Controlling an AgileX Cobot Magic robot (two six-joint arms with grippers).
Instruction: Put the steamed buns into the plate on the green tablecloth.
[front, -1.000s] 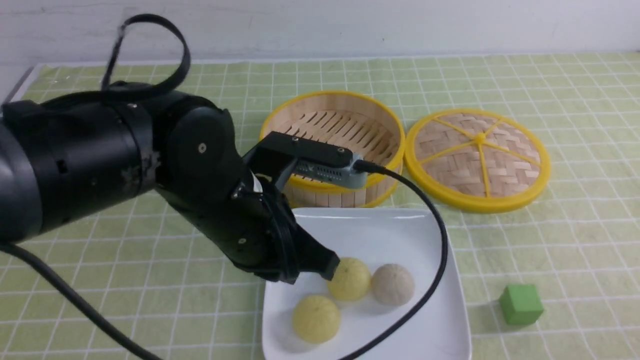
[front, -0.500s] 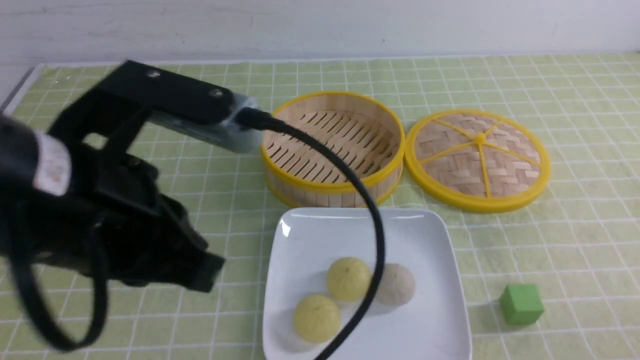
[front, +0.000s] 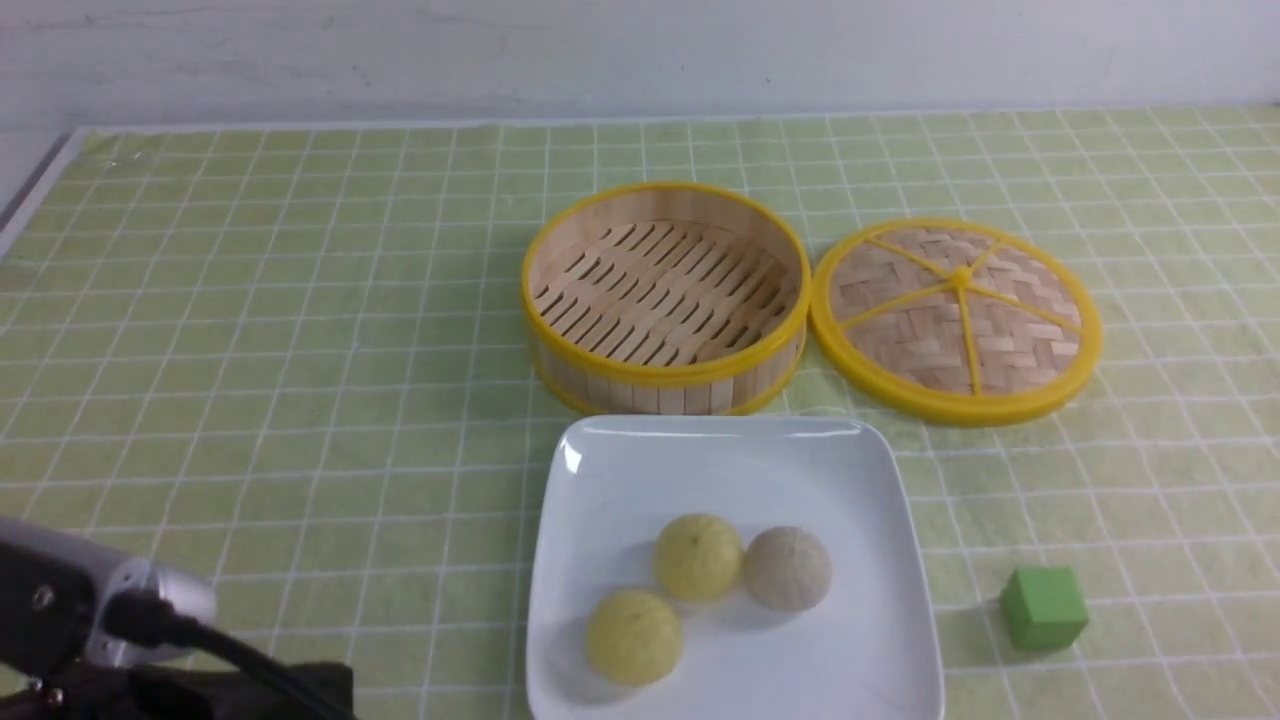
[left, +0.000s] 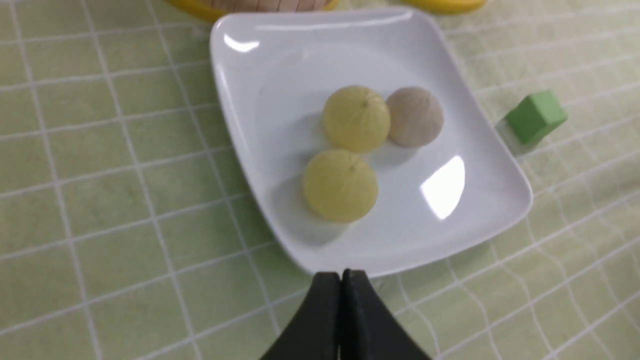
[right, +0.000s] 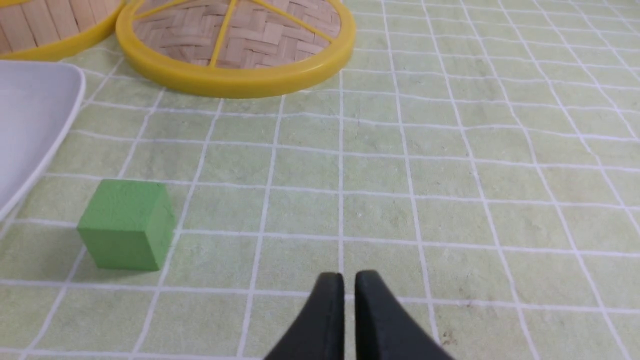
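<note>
Steamed buns (front: 700, 585) on plate (front: 620, 470), left end effector (left: 341, 274) closed, empty.

From my console this reads as a staged tabletop test bench rather than a real kitchen. I see a light yellow-green tablecloth with a grid of thin white lines (front: 300, 350) covering the whole surface, ending at the far side against a bare white wall (front: 640, 50) with no shelves or appliances on it. The props are neat and toy-like: a round yellow-rimmed bamboo steamer basket (front: 665, 300) sitting empty, its woven bamboo lid with yellow spokes (front: 955, 320) just to its right, and a small plain green cube (front: 1042, 608) near the right. The black camera mount with cable (front: 100, 620) at near left marks it as a robot workstation.
</note>
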